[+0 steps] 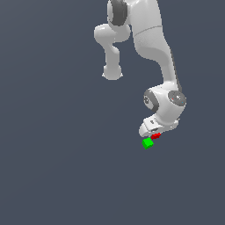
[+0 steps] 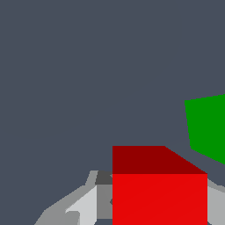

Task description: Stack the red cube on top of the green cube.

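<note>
Arm bent low over two cubes on the grey bench [image 1: 52, 154].
The tool [image 1: 154, 133] sat over the red cube [image 1: 156, 136], fingers [image 2: 81, 206] flanking it; whether clamped could not be told; the green cube [image 1: 147, 143] lay just beside, toward the exterior view's left; neither was stacked.

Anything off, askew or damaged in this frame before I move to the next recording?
Nothing stands out. The red cube sits between the fingers of the gripper, cut off by the bottom edge of the wrist view, and the green cube lies just beside it, intact. The red cube is not yet on top of the green one.
</note>
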